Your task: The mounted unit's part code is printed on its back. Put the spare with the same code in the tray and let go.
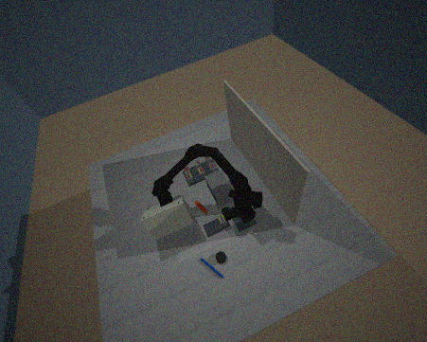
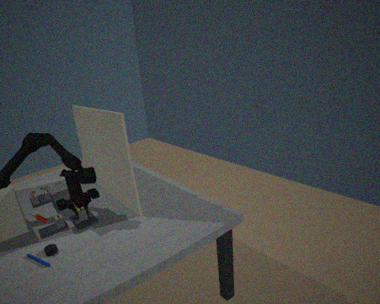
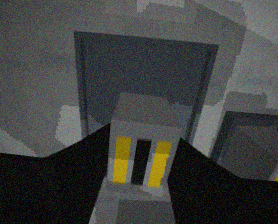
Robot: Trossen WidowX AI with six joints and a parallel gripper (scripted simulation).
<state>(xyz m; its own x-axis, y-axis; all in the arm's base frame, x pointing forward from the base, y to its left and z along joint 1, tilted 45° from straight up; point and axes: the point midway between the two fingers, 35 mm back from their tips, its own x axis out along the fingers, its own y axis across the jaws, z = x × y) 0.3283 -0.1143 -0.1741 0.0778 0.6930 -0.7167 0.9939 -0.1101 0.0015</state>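
Evidently, the end effector was clenched on a spare: the black gripper [image 1: 243, 219] [image 2: 82, 213] [image 3: 139, 130] grasped a grey block [image 2: 82, 209] [image 3: 146, 109], whose visible face bore two yellow bars flanking a black one. No letters, code or brand could be read on it. In the wrist view, the block appeared over the near part of a dark, open-topped tray [image 1: 244, 227] [image 2: 88, 225] [image 3: 146, 39]; whether it touched the tray's floor could not be told. Just left of this tray in the top view lay a second dark container [image 1: 215, 232] [image 2: 51, 232] [image 3: 250, 117], with a yellow marking [image 1: 222, 218] [image 2: 58, 217] at its far side. Farther back stood a group of compartments [image 1: 193, 180] [image 2: 41, 200] with small red and yellow markings, too blurred to read. An orange-red object [image 1: 201, 207] [image 2: 40, 218] lay between these areas. Nearer were a black round object [image 1: 221, 258] [image 2: 50, 250] and a blue stick [image 1: 212, 268] [image 2: 39, 260]. A tall pale panel [image 1: 269, 152] [image 2: 106, 156] rose to the right of the gripper. The mounted unit could not be identified with certainty.
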